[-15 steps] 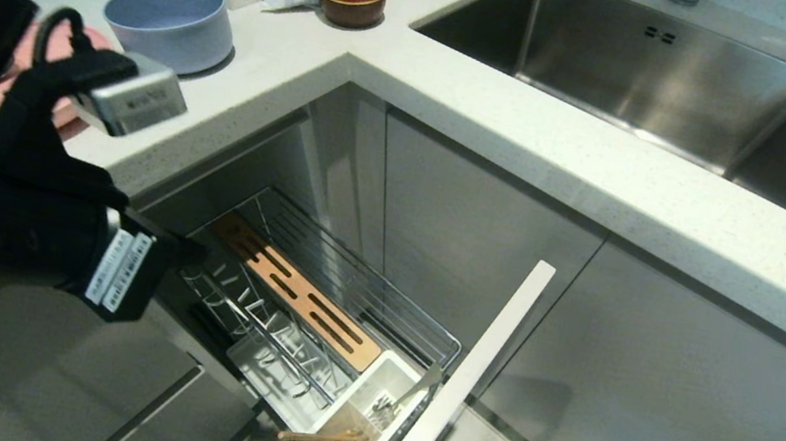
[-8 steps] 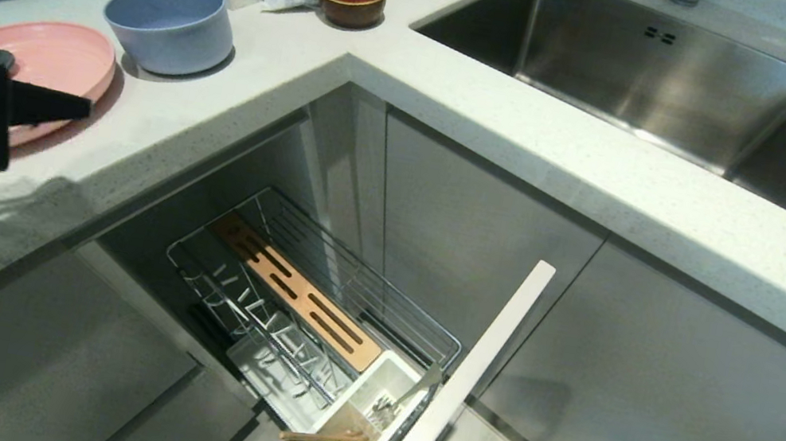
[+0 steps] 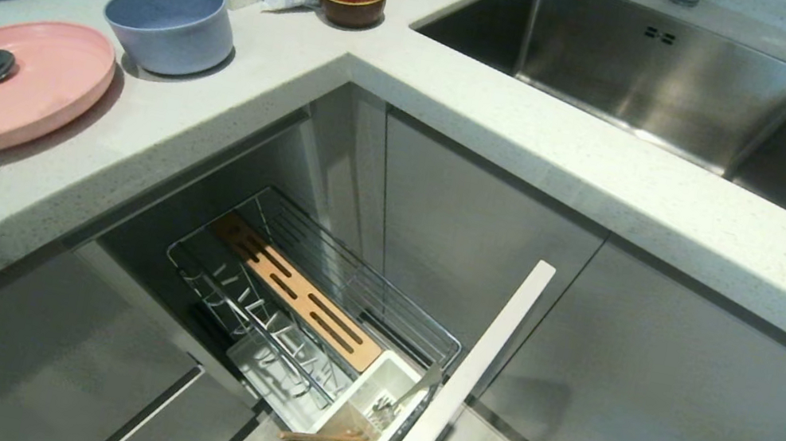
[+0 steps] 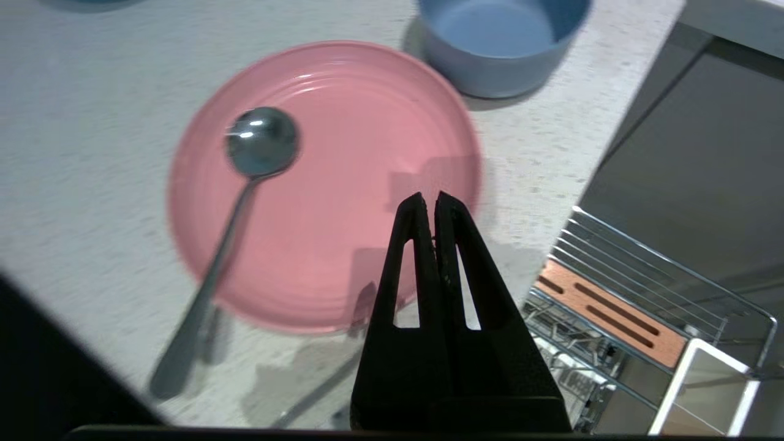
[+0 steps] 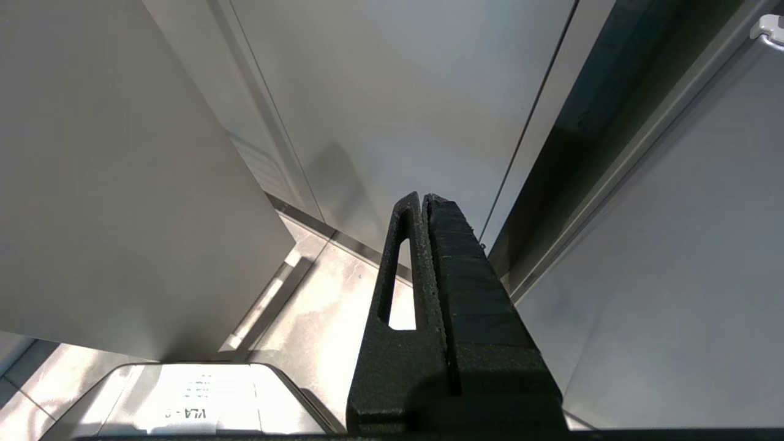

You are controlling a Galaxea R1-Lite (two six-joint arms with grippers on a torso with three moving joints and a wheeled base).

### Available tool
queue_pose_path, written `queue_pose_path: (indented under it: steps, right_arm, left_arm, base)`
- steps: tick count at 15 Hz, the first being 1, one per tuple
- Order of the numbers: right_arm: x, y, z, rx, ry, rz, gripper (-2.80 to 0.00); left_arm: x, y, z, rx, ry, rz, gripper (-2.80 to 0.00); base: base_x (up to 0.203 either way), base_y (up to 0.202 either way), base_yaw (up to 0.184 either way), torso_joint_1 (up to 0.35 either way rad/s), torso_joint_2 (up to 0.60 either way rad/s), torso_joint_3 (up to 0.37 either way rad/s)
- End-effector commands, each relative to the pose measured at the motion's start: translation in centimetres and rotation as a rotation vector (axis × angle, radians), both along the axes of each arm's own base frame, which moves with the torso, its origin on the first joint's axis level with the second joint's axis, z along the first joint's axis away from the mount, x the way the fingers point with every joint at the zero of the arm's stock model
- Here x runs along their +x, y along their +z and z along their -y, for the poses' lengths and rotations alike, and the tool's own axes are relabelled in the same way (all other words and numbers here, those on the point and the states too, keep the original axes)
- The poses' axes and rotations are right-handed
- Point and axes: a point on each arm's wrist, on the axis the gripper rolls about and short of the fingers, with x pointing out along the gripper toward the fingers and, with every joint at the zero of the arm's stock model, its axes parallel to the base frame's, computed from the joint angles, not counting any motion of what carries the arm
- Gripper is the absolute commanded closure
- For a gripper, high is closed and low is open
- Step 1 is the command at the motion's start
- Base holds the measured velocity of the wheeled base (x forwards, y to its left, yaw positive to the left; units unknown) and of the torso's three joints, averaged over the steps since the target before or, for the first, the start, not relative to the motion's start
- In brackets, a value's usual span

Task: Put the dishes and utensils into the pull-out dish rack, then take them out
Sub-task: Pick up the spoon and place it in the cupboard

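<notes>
The left gripper (image 4: 430, 199), fingers pressed together and empty, is held above the pink plate (image 4: 343, 184). The spoon (image 4: 245, 184) is laid across the plate. The right gripper (image 5: 424, 199) is likewise closed beside the cabinet fronts (image 5: 398, 92).

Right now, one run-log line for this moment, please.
left gripper shut, empty, above pink plate | spoon on plate | right gripper shut, parked

My right end effector (image 5: 425, 197) hangs with its fingers pressed together, holding nothing, pointing at pale grey cabinet fronts (image 5: 392, 104). Below it I see glossy floor tiles (image 5: 318, 318) and a white labelled housing (image 5: 190, 398).
</notes>
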Motion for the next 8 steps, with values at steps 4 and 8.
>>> queue_pose_path:
  steps: [4, 8]
  right_arm:
    - [0.0, 0.0, 0.0, 0.0, 0.001, 0.003, 0.0]
    - [0.0, 0.0, 0.0, 0.0, 0.001, 0.003, 0.0]
  left_arm:
    - [0.4, 1.2, -2.6, -0.022, 0.154, -0.032, 0.0]
    - [1.3, 1.4, -4.1, -0.097, 0.158, -0.154, 0.0]
  base:
    - [0.0, 0.0, 0.0, 0.0, 0.0, 0.0]
    - [0.0, 0.0, 0.0, 0.0, 0.0, 0.0]
